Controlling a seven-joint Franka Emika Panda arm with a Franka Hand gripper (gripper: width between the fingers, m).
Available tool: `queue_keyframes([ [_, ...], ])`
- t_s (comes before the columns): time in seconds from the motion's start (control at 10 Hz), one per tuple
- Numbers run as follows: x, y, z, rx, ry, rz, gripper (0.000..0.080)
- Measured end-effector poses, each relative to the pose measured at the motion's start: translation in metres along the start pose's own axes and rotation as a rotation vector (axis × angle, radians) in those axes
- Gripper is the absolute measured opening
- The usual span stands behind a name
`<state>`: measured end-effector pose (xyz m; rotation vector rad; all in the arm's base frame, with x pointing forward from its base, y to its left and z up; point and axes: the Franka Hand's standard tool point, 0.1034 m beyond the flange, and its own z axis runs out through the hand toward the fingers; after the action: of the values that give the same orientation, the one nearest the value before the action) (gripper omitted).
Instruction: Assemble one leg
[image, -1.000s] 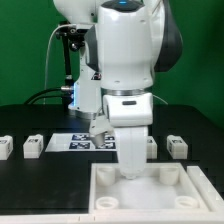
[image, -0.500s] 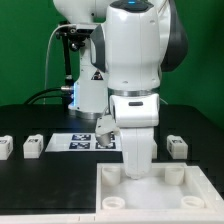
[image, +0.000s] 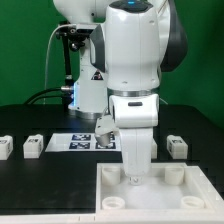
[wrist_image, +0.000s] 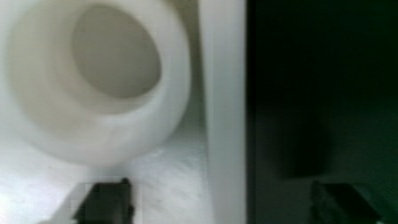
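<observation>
Four legs show in the exterior view: small white blocks with marker tags, two at the left (image: 5, 147) (image: 33, 147) and two at the right (image: 177, 146). All lie on the black table, apart from the gripper. My gripper (image: 135, 177) is down at the back edge of the large flat white square part (image: 150, 200), beside a round corner socket (image: 130, 176). In the wrist view the gripper (wrist_image: 224, 200) is open and holds nothing. One finger (wrist_image: 103, 202) is over the white part by the socket (wrist_image: 111, 60). The other finger (wrist_image: 349, 203) is over the dark table.
The marker board (image: 80, 141) lies behind the white part, partly hidden by the arm. The arm's bulky white body (image: 135, 60) hides the table's middle. The black table (image: 40, 185) shows to the exterior view's left of the white part.
The arm has shifted a little to the exterior view's right and the gripper has opened, down at the white part's back edge. The legs have not moved.
</observation>
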<state>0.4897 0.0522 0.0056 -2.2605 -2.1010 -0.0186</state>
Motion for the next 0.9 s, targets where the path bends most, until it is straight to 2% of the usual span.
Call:
queue_keyframes([
  [0.1, 0.000, 0.000, 0.000, 0.000, 0.000, 0.000, 0.0559],
  [0.2, 0.000, 0.000, 0.000, 0.000, 0.000, 0.000, 0.0635],
  [0.7, 0.000, 0.000, 0.000, 0.000, 0.000, 0.001, 0.0649],
  [0.8, 0.001, 0.001, -0.003, -0.003, -0.001, 0.009, 0.0649],
  [0.9, 0.009, 0.001, -0.024, -0.002, -0.014, 0.057, 0.0649],
])
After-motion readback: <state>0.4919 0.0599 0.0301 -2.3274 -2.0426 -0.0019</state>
